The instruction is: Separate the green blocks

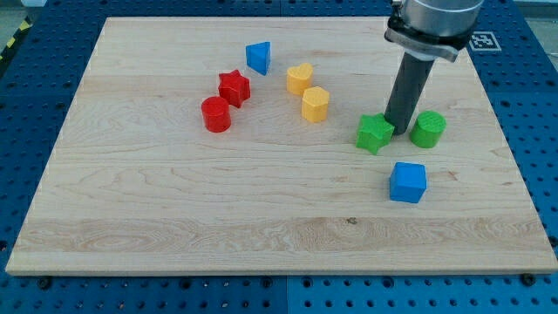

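A green star block [375, 133] lies at the view's right of the wooden board [174, 218]. A green cylinder block [428, 129] stands a little to its right. My tip [401, 131] is down between the two green blocks. It touches or nearly touches the star's right edge and stands a small gap left of the cylinder. The dark rod rises from there to the arm's grey housing at the view's top.
A blue cube [408, 182] lies just below the green pair. A yellow heart [299, 78] and a yellow hexagon block [316, 104] lie to the left. A red star [234, 88], a red cylinder [215, 114] and a blue triangle block [258, 58] lie further left.
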Tool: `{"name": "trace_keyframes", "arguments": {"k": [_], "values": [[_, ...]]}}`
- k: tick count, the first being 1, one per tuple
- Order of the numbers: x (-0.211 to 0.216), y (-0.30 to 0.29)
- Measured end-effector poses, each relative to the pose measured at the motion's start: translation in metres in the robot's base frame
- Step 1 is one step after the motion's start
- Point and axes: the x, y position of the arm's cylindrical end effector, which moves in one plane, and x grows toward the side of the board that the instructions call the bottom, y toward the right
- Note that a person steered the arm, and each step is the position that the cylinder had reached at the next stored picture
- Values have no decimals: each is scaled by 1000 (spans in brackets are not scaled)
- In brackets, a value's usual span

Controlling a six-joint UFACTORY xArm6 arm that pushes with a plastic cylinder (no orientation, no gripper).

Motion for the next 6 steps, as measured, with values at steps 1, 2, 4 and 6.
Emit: {"name": "trace_keyframes", "arguments": {"k": [1, 2, 4, 6], "values": [[12, -6], [12, -11], [55, 50], [85, 65]]}}
